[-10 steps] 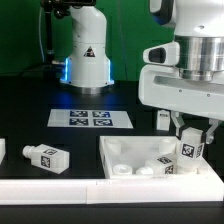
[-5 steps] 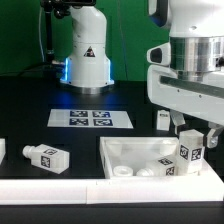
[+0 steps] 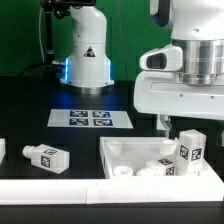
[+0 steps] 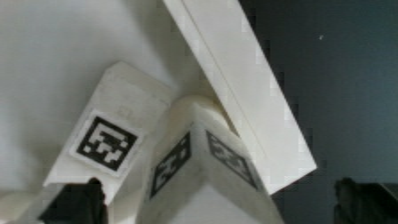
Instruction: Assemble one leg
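Observation:
A leg (image 3: 190, 151), a stubby white peg with black-and-white tags, stands upright in the corner of the white tray-like panel (image 3: 130, 148) at the exterior view's right. My gripper (image 3: 188, 124) hangs just above it, open. In the wrist view the leg (image 4: 192, 165) sits between my two dark fingertips (image 4: 71, 202), which stand wide apart and do not touch it. My gripper (image 4: 217, 203) holds nothing. The panel's rim (image 4: 231, 70) runs beside the leg.
Another leg (image 3: 48, 157) lies on the table at the exterior view's left, and the end of a white piece shows at the left edge. One more leg lies in the panel. The marker board (image 3: 90, 118) lies behind. The arm's base (image 3: 88, 55) stands at the back.
My hand has opened wider. The fingers that flanked the leg are now farther apart. The leg has stayed upright in the panel's corner.

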